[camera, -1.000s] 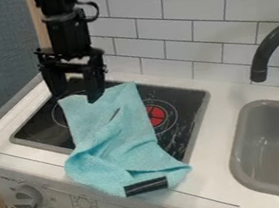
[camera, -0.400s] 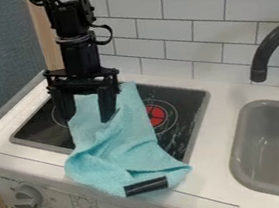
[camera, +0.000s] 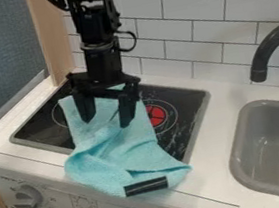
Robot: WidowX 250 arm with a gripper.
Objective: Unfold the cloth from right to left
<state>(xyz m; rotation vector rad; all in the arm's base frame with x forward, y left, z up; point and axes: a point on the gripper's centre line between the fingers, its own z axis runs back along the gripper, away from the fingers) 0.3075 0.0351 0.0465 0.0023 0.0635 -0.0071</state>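
My gripper (camera: 107, 124) hangs over the upper part of the light blue cloth, its two fingers spread apart with nothing held between them. The cloth (camera: 120, 152) lies across the black stovetop and over the counter's front edge, with folds and wrinkles in its lower half. A black strip (camera: 146, 186) is on the cloth's bottom edge. Whether the fingertips touch the fabric, I cannot tell.
Beneath the cloth is the stovetop (camera: 193, 104) with a red burner mark. To the right are a grey sink (camera: 245, 146) and a dark faucet (camera: 274, 46). A tiled wall (camera: 213, 6) stands behind, and knobs line the stove's front.
The gripper has moved right and down, from the cloth's top left corner to over its upper middle, staying open. The cloth looks unmoved.
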